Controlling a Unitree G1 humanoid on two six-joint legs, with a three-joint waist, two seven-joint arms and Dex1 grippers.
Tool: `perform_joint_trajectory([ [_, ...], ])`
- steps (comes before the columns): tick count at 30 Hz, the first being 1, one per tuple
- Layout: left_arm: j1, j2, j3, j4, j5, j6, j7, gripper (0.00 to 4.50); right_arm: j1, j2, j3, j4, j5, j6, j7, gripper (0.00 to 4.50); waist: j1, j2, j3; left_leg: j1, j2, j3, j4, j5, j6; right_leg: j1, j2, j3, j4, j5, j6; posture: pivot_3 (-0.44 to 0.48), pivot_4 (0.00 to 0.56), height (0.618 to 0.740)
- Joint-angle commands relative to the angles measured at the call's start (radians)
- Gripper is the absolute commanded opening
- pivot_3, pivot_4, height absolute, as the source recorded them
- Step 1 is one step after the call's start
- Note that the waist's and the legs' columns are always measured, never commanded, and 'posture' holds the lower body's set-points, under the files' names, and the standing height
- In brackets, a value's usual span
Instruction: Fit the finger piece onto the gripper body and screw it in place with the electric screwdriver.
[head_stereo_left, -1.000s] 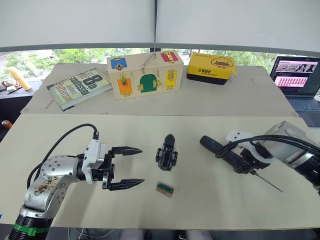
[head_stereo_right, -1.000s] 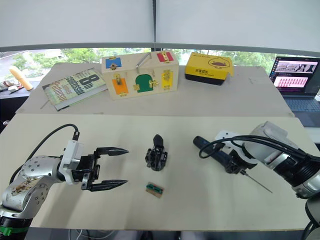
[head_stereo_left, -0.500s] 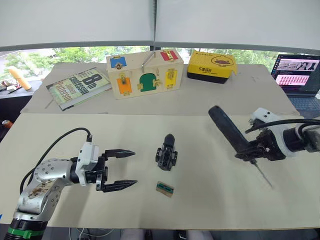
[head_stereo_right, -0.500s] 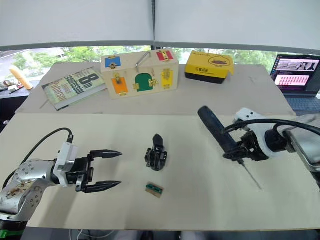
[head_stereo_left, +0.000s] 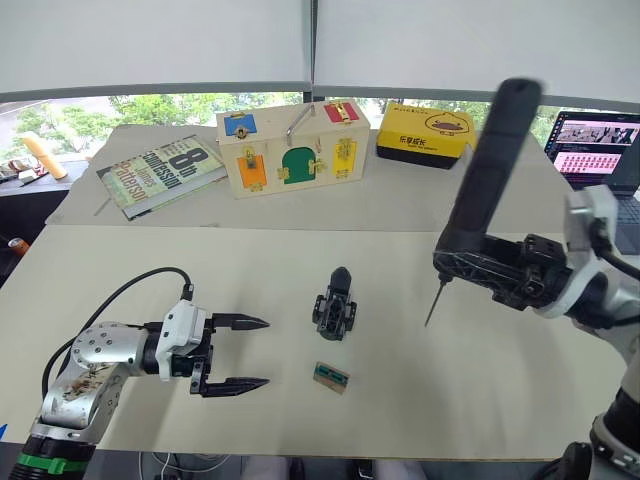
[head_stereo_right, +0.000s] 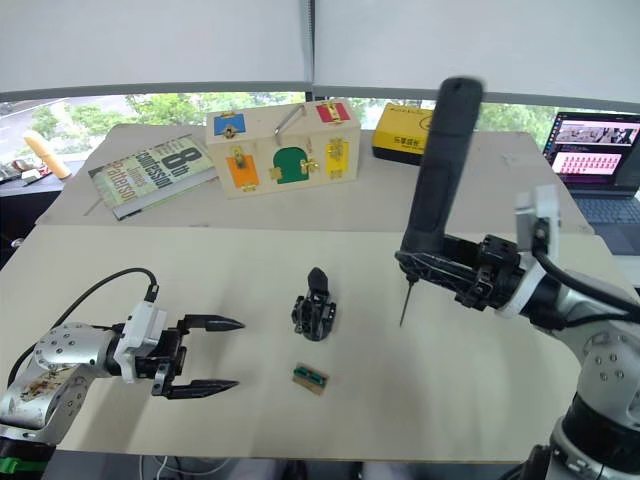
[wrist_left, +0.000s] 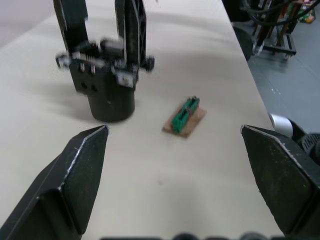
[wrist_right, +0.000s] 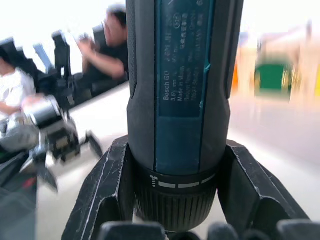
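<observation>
Black electric screwdriver (head_stereo_left: 484, 170) upright, clamped in right end effector (head_stereo_left: 470, 268).

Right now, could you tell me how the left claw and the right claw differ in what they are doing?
The left claw is open and holds nothing, while the right claw is shut on the electric screwdriver. The left claw hangs low over the table, its fingers pointing toward the gripper body; the right claw is raised, carrying the screwdriver nearly upright with its bit pointing down. Both have black fingers.
</observation>
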Motion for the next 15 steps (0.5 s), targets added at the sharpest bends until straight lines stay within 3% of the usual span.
perform_joint_trajectory([
  [1,0.037,0.022,-0.03,0.007,0.055,-0.059,-0.03,4.5,0.097,0.071,0.055,-0.088,0.0,-0.201,0.001,1.9,-0.003,0.0,0.0,0.0,0.0,0.0,0.0,0.0,0.0,0.0,0.0,0.0,0.0,0.0,0.0,0.0,0.15,0.74],
  [5,0.042,-0.027,-0.091,-0.036,0.08,-0.044,0.03,4.5,0.253,0.113,0.244,-0.131,-0.129,-0.535,0.181,1.9,-0.007,0.0,0.0,0.005,-0.001,0.003,0.0,0.0,0.0,0.002,0.0,0.004,0.0,-0.001,0.0,0.0,0.15,0.74],
  [15,-0.021,-0.157,-0.239,0.049,0.237,-0.14,0.139,4.5,0.244,0.102,0.503,-0.062,-0.181,-0.745,0.23,1.9,-0.01,-0.002,0.001,0.019,0.001,0.007,0.0,0.0,0.0,0.012,0.001,0.012,0.002,-0.001,-0.001,0.0,0.15,0.74],
])
